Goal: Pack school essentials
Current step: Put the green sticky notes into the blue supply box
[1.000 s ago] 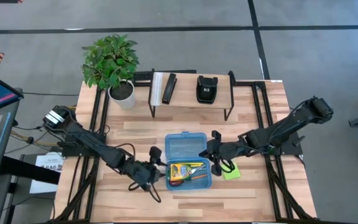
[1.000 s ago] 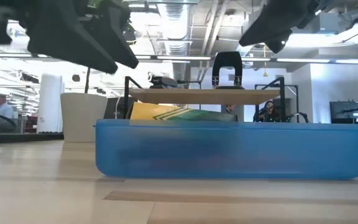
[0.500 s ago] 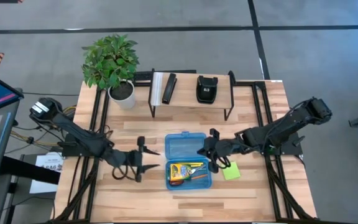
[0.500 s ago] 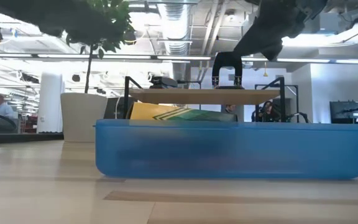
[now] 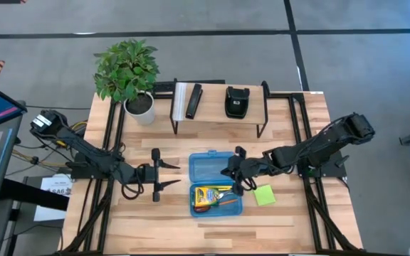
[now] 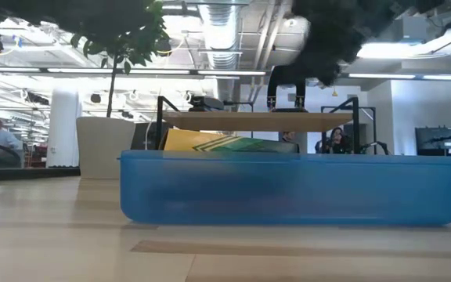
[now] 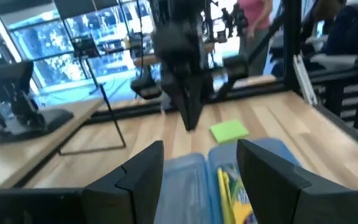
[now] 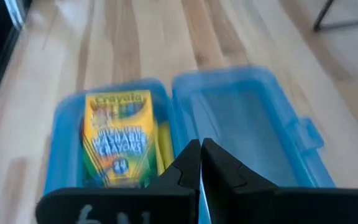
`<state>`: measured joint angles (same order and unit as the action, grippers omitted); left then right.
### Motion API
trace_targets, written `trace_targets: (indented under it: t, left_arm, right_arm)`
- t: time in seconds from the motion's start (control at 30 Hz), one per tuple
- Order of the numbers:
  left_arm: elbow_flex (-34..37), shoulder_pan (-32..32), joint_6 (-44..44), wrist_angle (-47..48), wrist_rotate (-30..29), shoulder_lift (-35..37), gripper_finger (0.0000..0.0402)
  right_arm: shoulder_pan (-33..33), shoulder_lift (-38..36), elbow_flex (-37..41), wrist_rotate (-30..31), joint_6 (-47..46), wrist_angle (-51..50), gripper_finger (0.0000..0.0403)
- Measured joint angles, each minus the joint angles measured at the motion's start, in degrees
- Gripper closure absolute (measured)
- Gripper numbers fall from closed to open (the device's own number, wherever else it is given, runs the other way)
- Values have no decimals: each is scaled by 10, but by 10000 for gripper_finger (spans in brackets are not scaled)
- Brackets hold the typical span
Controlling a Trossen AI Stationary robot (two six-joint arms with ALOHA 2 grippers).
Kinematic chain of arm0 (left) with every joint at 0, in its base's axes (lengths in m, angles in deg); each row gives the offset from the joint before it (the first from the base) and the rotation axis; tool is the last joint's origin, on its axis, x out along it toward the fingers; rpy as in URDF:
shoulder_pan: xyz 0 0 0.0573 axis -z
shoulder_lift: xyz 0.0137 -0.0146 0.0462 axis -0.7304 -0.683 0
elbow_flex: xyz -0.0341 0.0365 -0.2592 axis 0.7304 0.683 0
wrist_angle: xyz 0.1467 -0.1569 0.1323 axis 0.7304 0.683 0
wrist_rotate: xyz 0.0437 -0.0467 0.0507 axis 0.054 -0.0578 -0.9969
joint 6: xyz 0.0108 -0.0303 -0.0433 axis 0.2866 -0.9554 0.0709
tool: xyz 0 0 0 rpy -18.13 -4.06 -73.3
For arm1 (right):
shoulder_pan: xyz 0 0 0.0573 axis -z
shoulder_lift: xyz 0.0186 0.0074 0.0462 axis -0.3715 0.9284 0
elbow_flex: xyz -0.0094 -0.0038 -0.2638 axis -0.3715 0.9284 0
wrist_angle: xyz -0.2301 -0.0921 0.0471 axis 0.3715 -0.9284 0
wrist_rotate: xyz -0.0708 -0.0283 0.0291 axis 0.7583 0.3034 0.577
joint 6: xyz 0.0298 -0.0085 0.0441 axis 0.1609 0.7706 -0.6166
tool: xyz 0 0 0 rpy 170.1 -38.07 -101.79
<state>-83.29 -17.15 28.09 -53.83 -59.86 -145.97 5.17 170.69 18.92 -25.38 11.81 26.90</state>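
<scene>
The wooden table (image 5: 212, 222) carries a potted plant (image 5: 128, 71) at its far left corner and a low black-legged shelf (image 5: 219, 114) along the far edge, holding a black and white bar-shaped pair (image 5: 187, 101) and a black hole punch. Near the middle of the front edge lies an open blue plastic pencil case (image 5: 214, 183), its empty lid (image 8: 241, 124) folded toward the shelf. The tray half holds a Crayola crayon box (image 8: 117, 140), and beside it what look like yellow pencils (image 7: 224, 186) and orange-handled scissors (image 5: 225, 191), though they are hard to tell apart. A lime-green sticky-note pad (image 5: 265, 195) lies on the table just right of the case. The left gripper (image 5: 155, 173) hovers left of the case, fingers spread wide, empty. The right gripper (image 5: 233, 168) hangs over the case's right edge, fingers pressed together on nothing.
</scene>
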Motion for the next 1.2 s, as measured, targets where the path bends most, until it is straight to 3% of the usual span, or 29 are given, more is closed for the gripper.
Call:
trace_targets:
  t: [0.27, 0.63, 1.0, 1.2]
  left_arm:
    - [-1, -43, -33, 33, 77, 7, 210]
    - [4, -44, -48, 45, 72, 14, 210]
    - [131, -44, -78, -76, 57, 121, 210]
    - [158, -44, -99, -75, 61, 173, 210]
  right_arm:
    - [0, -1, 2, -3, -9, 5, 366]
    - [-13, -1, 2, -3, -11, 7, 366]
    - [-9, -1, 2, -3, -10, 6, 366]
    - [-8, -1, 2, -3, -10, 7, 366]
